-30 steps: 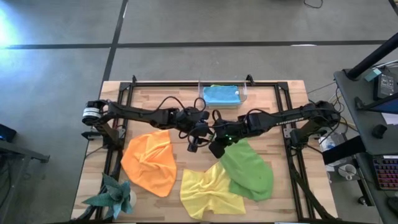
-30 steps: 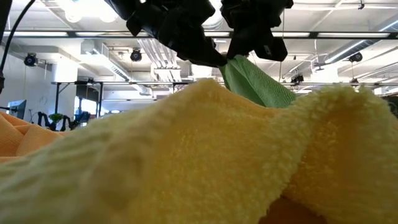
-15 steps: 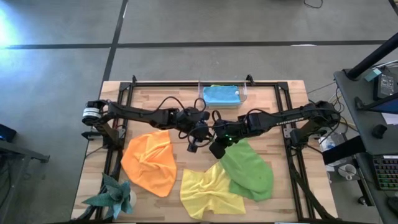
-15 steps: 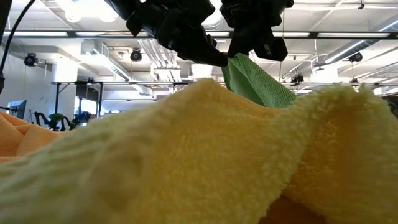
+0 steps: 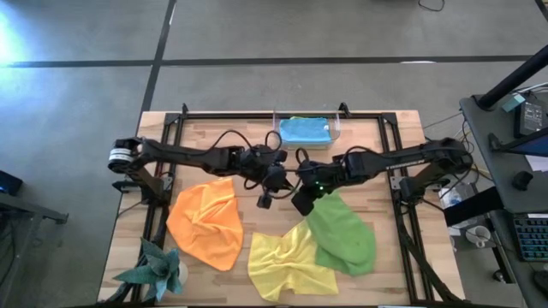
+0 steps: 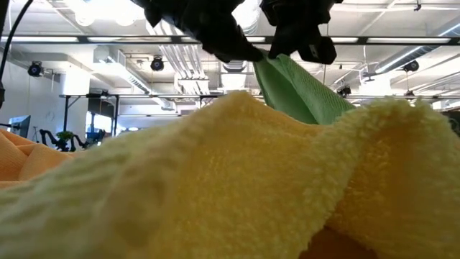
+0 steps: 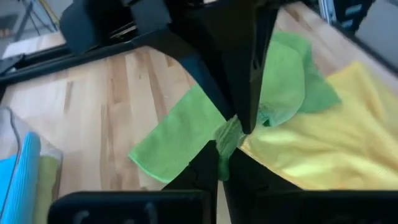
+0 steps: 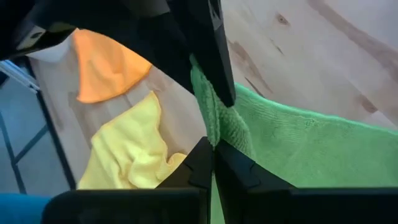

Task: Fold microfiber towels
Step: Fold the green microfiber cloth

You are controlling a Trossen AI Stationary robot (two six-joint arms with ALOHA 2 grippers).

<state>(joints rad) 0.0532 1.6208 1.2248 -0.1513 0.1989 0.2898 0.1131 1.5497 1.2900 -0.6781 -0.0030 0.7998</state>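
A green towel (image 5: 341, 238) lies right of centre, and its far end is raised between my two grippers. My left gripper (image 7: 222, 146) and my right gripper (image 8: 213, 146) are both shut on that end, close together above the table's middle. In the low view they show as the left gripper (image 6: 248, 52) and the right gripper (image 6: 280, 49), with the green towel (image 6: 302, 90) hanging beneath. A yellow towel (image 5: 287, 265) lies crumpled at the near edge, and the green one's near part overlaps it. An orange towel (image 5: 205, 224) lies to the left. A folded blue towel (image 5: 306, 130) sits at the back. My left gripper pinches a bunched bit of the green towel's raised end (image 7: 229, 134) between its two fingers, coming in on a downward slant from the table's left. The held end is off the table while the rest lies on it. My right gripper pinches the same raised end, at its edge (image 8: 210, 118), between its two fingers, slanting down from the table's right. The cloth hangs below the fingers and spreads out onto the wood (image 8: 298, 155).
A clear container (image 5: 334, 128) at the far edge holds the blue towel. A teal spiky ornament (image 5: 156, 269) stands at the near left corner. Black frame rails (image 5: 163, 171) run along the table's sides. Bare wood (image 5: 240, 137) shows at the back left.
My left gripper has risen a little above the table's middle. The green towel's held end has come up with it and hangs higher, while the towel's near part stays on the table.
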